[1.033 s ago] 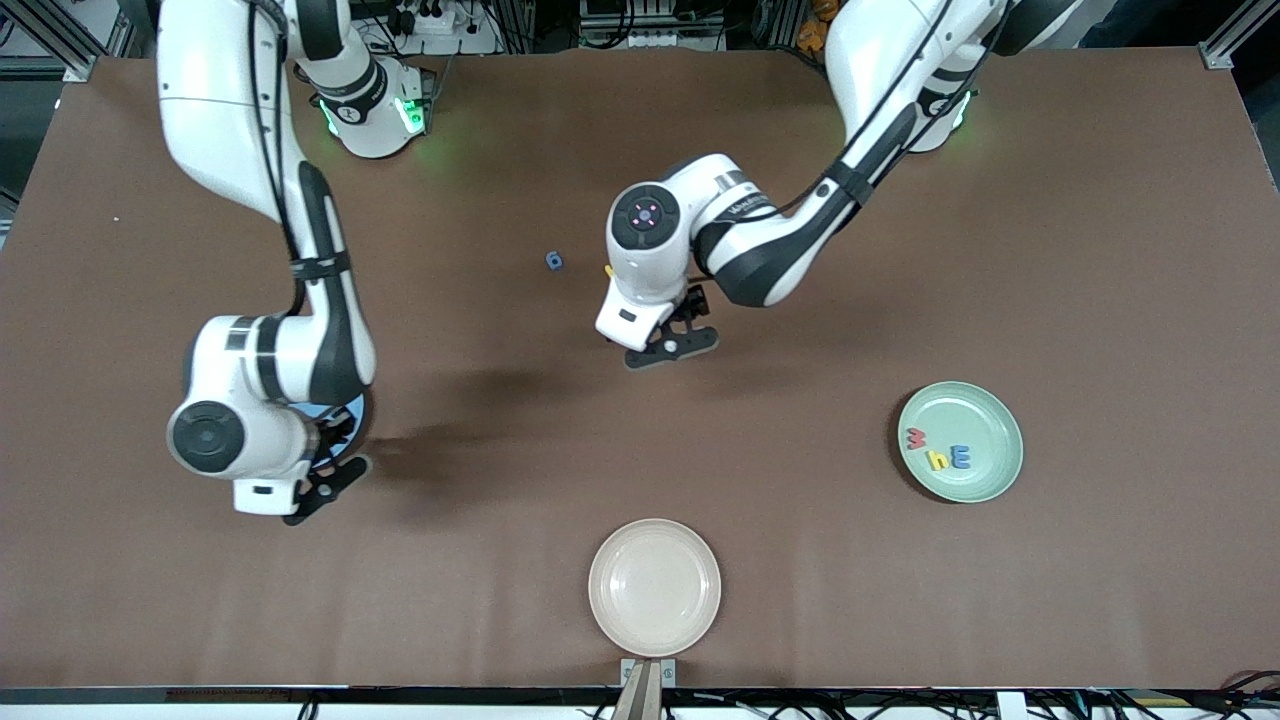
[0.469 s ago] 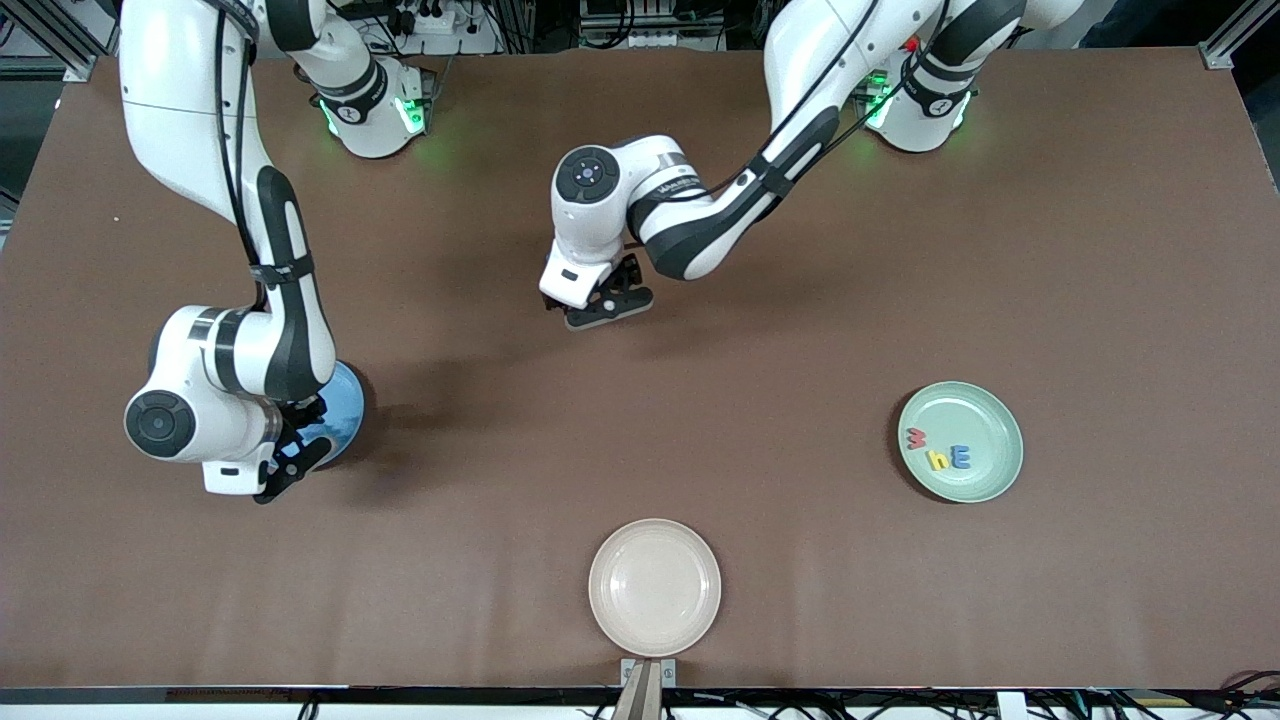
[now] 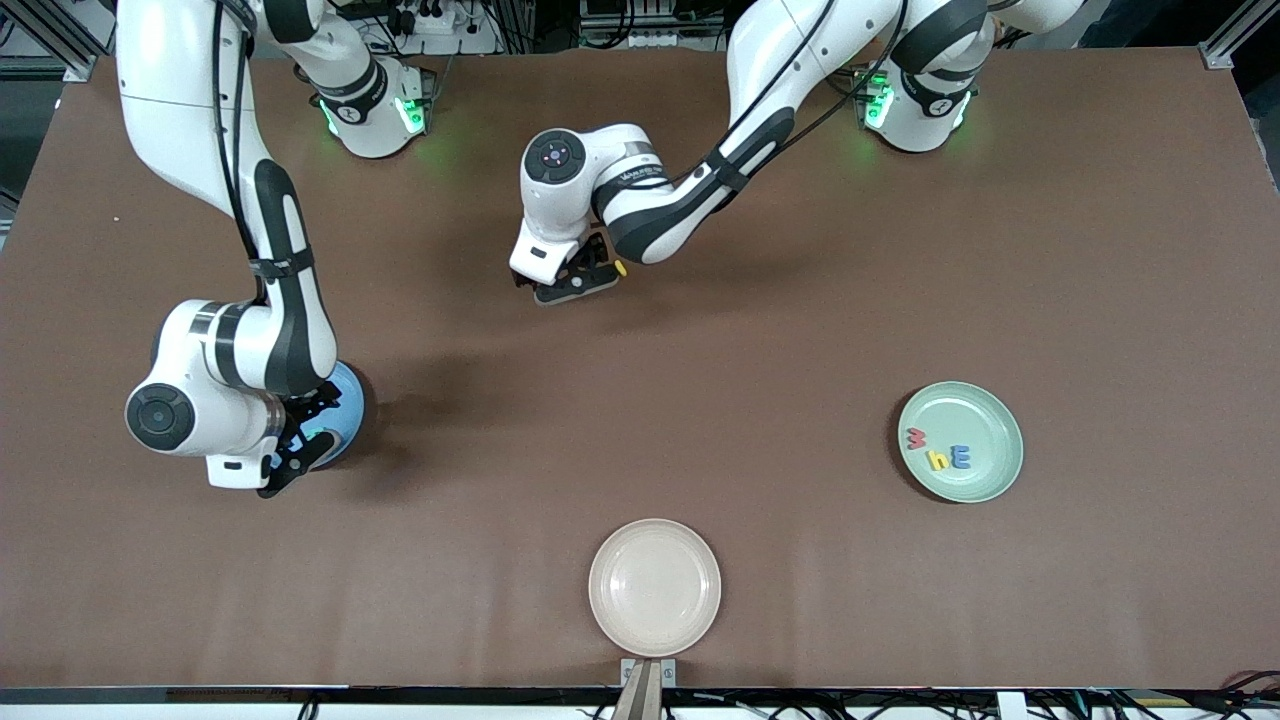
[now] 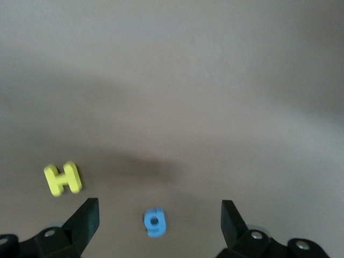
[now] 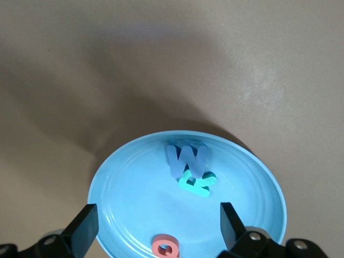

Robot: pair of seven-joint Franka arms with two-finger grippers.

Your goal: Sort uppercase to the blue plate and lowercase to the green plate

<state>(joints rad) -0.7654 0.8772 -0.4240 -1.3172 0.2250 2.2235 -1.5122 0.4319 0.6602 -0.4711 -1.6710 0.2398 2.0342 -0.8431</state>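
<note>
Here, foam letters W (image 5: pixel 186 158), R (image 5: pixel 196 183), Q (image 5: pixel 166 247) fill the blue plate (image 5: pixel 129 183).

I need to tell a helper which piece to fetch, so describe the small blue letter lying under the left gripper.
Find the left gripper hovering open over mid-table. Beneath it lies a blue g, beside a yellow H; blue and smaller.

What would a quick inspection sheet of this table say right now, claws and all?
Surface: brown table, flat.
Job's things: blue plate holds W, R, Q; green plate holds three letters; yellow H and blue g lie on the table.
Clutter: cream plate.
Claws: left claw open over g; right claw open over blue plate.
Cables: along the arms.
Surroundings: metal frame, equipment and cables.
</note>
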